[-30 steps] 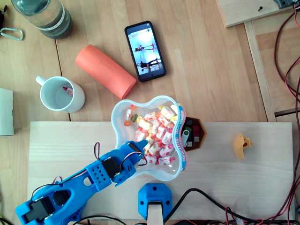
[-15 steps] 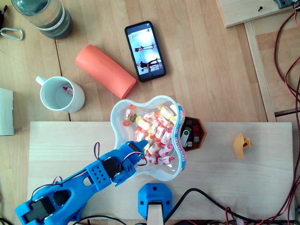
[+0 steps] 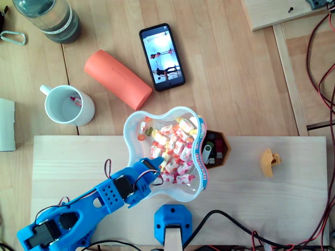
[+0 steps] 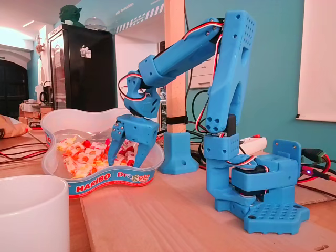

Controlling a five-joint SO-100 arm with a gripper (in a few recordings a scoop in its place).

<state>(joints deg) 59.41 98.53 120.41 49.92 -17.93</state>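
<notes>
Pointing down, gripper (image 4: 127, 153) (fingers apart) stands among sweets (image 4: 79, 157).

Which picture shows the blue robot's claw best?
The fixed view: the gripper shows side-on, fingers spread, dipped among wrapped sweets in the Haribo tub. The overhead view shows the gripper from above, tip over the sweets, the fingers' gap hard to judge.
</notes>
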